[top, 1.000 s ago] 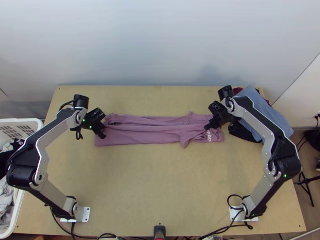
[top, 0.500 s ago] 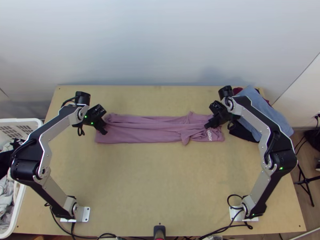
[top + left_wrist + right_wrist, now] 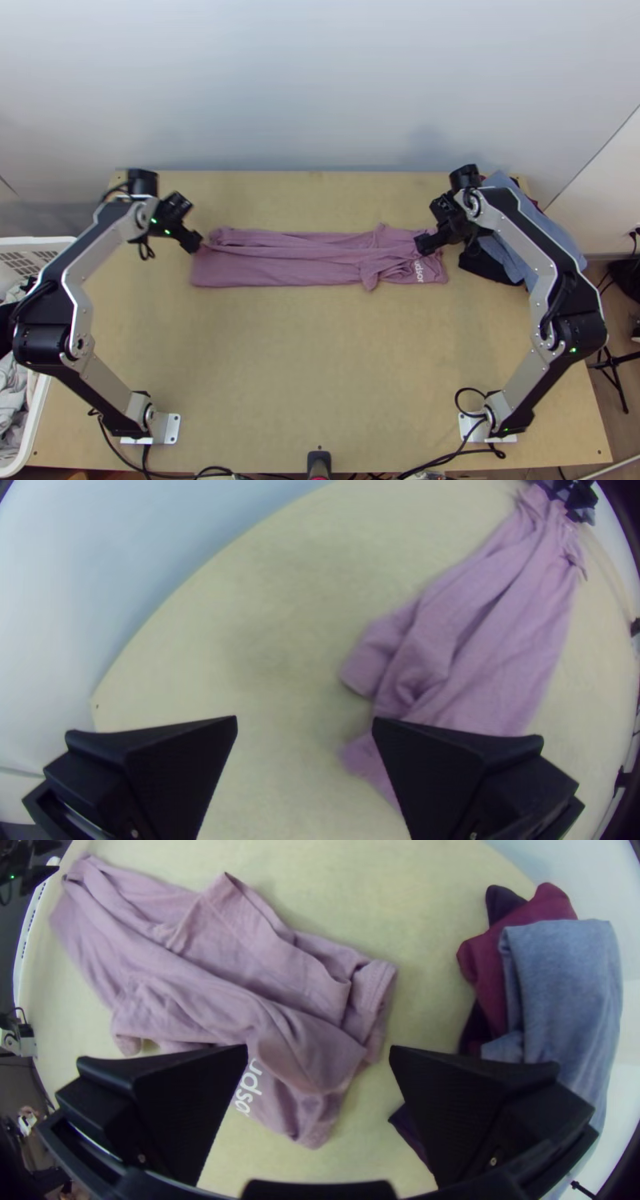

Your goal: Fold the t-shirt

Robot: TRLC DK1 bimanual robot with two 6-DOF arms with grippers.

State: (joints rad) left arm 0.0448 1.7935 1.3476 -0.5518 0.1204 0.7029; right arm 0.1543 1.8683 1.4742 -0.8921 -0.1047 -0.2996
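The left gripper (image 3: pixel 192 242) is wide open, its fingers well apart and its jaws released, at the outer end of the shirt (image 3: pixel 296 270). In its wrist view one finger (image 3: pixel 440 767) overlaps the end of the cloth and the other is over bare table (image 3: pixel 320 360); whether the first touches the shirt, I cannot tell. The right gripper (image 3: pixel 424 244) is wide open too, also released, over the shirt's other end. One of its fingers (image 3: pixel 173 1107) overlaps the cloth, contact again unclear; the other is over the table and part of the dark clothes (image 3: pixel 484 266). Between the two pairs of jaws the shirt lies as a long, narrow strip, folded lengthwise in loose layers, with creases and a flap nearer the right jaws. White lettering (image 3: pixel 248 1088) shows just beside the right jaws. Past them lie a red garment (image 3: pixel 490 963) and a blue-grey one (image 3: pixel 567 987) on top.
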